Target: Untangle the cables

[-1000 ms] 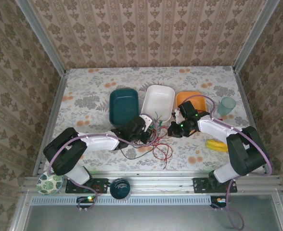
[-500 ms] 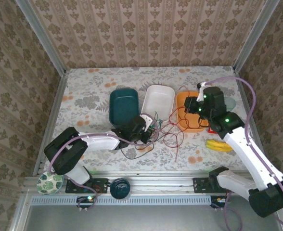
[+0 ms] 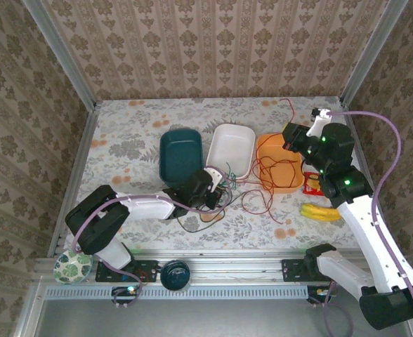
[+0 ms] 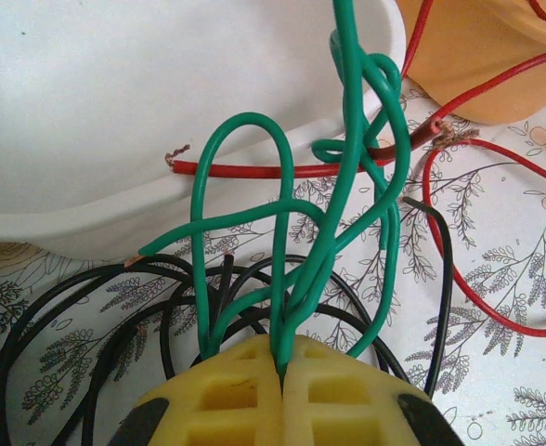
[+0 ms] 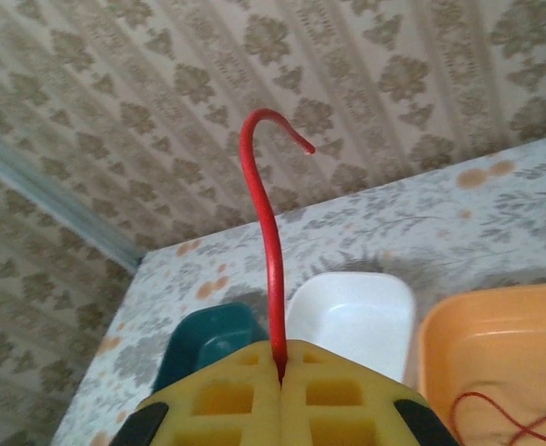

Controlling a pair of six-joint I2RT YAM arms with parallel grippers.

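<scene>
The left gripper (image 4: 282,372) is clenched on the thin green cable (image 4: 292,232), its yellow pads (image 4: 227,395) pressed together with the strands coming out of the seam. Just ahead of the pads the green cable is looped and twisted on itself, in front of the rim of the white plastic tray (image 4: 115,111). The thin black cable (image 4: 78,316) coils beneath it on the floral-patterned table (image 3: 136,133).

The right gripper (image 5: 280,372) is clamped on the thin red cable (image 5: 266,204), whose short free end curls up above its pads. Seen from above, this gripper is raised over the orange plastic tray (image 3: 294,184). The red cable drops from it in loose loops across that tray toward the left gripper.

The task looks only partly done. The red cable is drawn out at one end, yet a red strand crosses the green loops by the white tray, so it appears not freed. The green twist and black coils seem unseparated.
</scene>
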